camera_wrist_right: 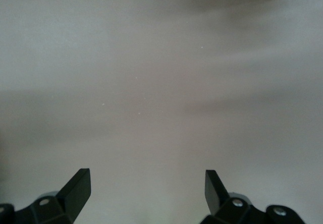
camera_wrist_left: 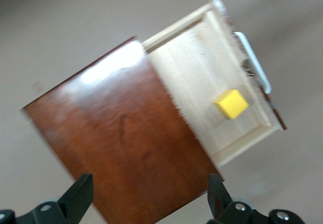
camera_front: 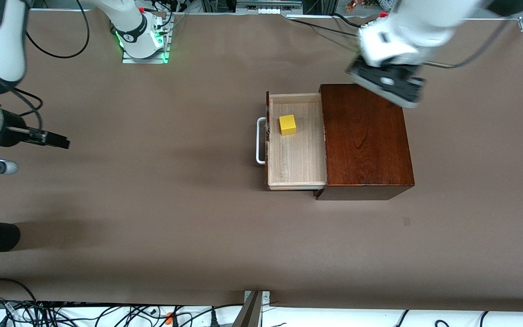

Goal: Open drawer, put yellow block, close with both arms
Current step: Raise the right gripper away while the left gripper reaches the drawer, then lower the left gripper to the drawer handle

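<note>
Resting apparently flat, yellow block (camera_front: 287,124) sits in open drawer (camera_front: 296,177).

view: right wrist | right gripper (camera_wrist_right: 148,191): two black fingers (camera_wrist_right: 75,188) spread wide apart; nothing between them | under it: bare grey-brown matte table cover (camera_wrist_right: 161,82); soft shadow bands across it; few tiny pale specks

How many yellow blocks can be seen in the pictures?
1. The yellow block lies in the open drawer, near its handle. The closed part of the wooden box could hide more.
</note>
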